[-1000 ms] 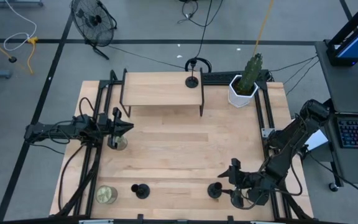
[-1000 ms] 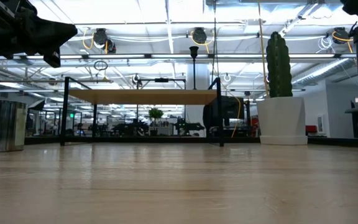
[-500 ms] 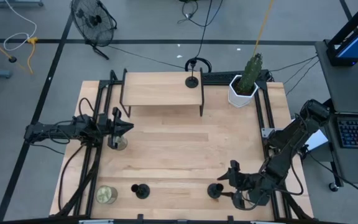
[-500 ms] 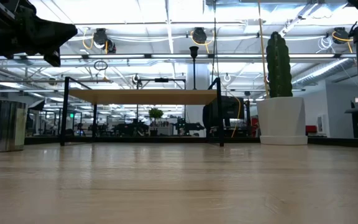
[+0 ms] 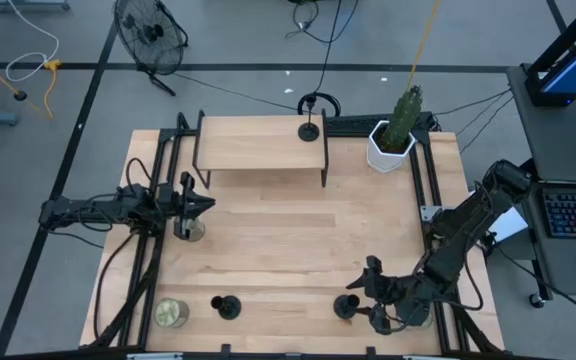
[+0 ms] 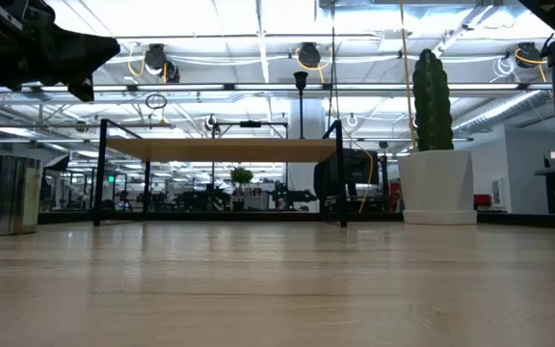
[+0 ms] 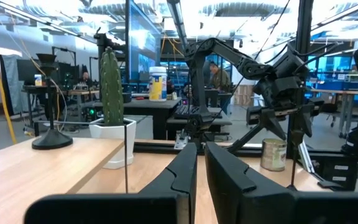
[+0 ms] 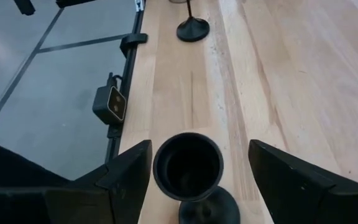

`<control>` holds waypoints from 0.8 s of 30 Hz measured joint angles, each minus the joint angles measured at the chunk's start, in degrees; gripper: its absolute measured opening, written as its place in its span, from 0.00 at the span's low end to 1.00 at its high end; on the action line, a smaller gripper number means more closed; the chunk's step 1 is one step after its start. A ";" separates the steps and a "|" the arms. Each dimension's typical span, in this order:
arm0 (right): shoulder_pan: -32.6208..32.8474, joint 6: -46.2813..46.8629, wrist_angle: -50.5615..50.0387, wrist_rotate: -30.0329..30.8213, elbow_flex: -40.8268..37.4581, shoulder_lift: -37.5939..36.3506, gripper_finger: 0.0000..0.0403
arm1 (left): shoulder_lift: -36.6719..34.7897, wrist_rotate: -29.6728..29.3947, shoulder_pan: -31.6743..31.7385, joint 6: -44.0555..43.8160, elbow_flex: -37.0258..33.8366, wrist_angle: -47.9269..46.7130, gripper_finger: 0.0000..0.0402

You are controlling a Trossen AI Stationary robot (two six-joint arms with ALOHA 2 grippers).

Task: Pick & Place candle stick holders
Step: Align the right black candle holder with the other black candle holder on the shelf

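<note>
One black candle stick holder [image 5: 346, 306] stands on its round base near the table's front edge, and its cup [image 8: 188, 165] shows in the right wrist view. My right gripper [image 5: 361, 297] is open. Its fingers [image 8: 128, 175] stand on either side of that cup [image 8: 197, 155] without touching it. A second holder [image 5: 227, 306] stands farther left on the front edge and also shows in the right wrist view [image 8: 192, 28]. A third holder [image 5: 310, 129] stands on the wooden shelf. My left gripper [image 5: 206, 205] is shut and empty, at the table's left above a jar candle [image 5: 190, 231].
A raised wooden shelf [image 5: 260, 143] on black legs stands at the far middle. A cactus in a white pot [image 5: 392, 138] stands at the far right. A second jar candle [image 5: 171, 313] stands at the front left corner. Black frame rails run along both table sides.
My right gripper has crept a little toward the table's left edge, closing in around the holder near the front edge. The holder has stayed where it was.
</note>
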 joint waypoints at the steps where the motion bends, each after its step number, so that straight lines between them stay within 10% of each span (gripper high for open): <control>1: -0.06 -0.03 -0.03 0.00 0.00 0.00 0.65 | 0.00 0.00 0.01 0.00 0.00 -0.01 0.09; 24: -0.07 0.29 -0.22 -1.29 -0.05 0.00 0.37 | 0.00 0.00 -0.01 0.04 0.00 -0.01 0.09</control>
